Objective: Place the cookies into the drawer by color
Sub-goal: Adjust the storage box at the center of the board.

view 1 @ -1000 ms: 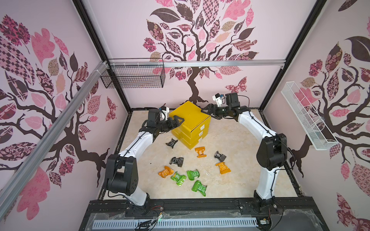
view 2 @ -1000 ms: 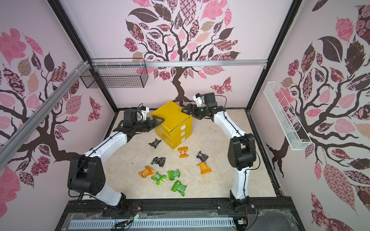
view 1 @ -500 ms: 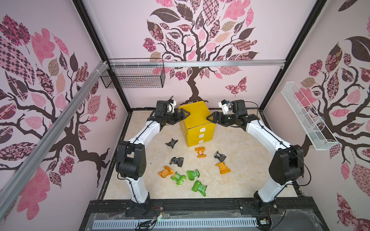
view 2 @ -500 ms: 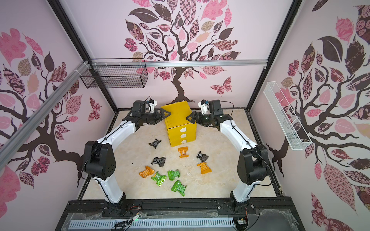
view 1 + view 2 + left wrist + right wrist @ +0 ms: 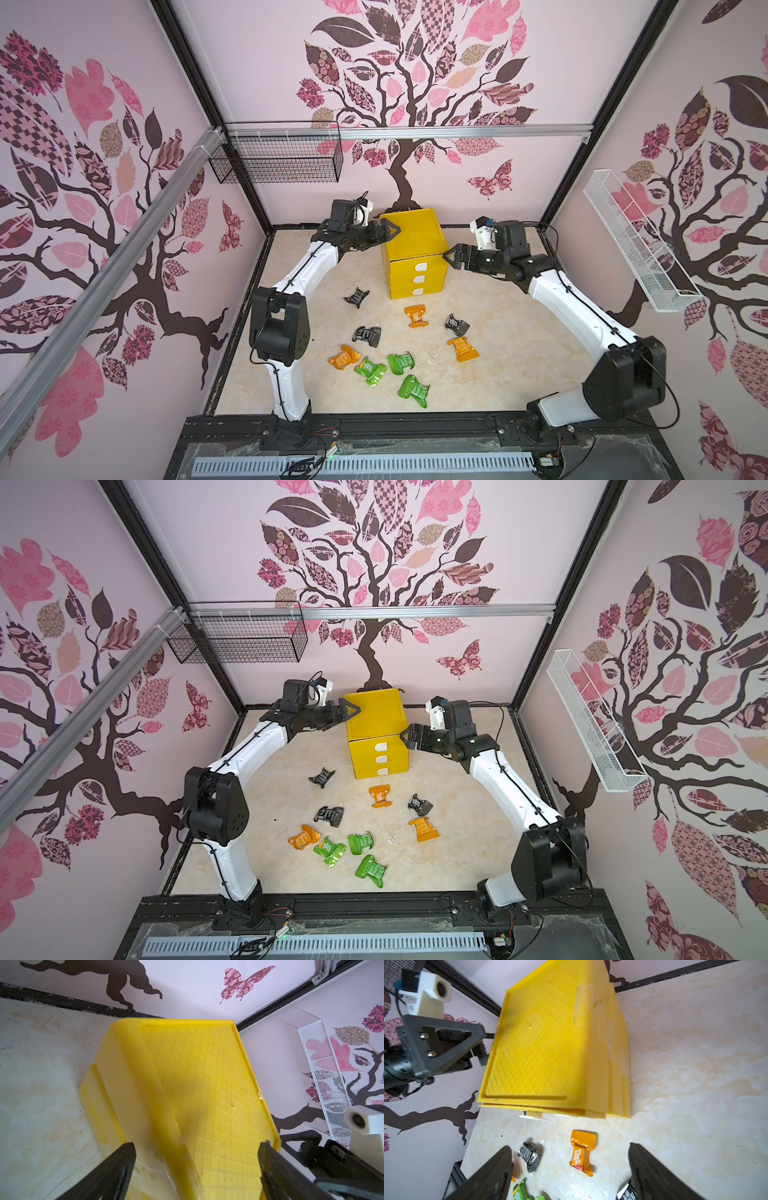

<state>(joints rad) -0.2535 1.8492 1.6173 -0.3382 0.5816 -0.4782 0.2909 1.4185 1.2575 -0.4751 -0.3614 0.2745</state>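
Three drawer fronts (image 5: 432, 274), insides unseen.

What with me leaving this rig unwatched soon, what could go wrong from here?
The left gripper and right gripper, both open, flank the yellow plastic three-drawer chest near its top; a push there might tip or skid it.
All drawers look shut, and the small white tab handles may slip from a pinch.
A green foil-wrapped cookie and an orange one lie close together; a grab could catch two colours.

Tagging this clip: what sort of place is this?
Probably a lab robot cell: left arm and right arm on a base rail, black-framed decal walls, drawer chest and cookies staged on the floor.
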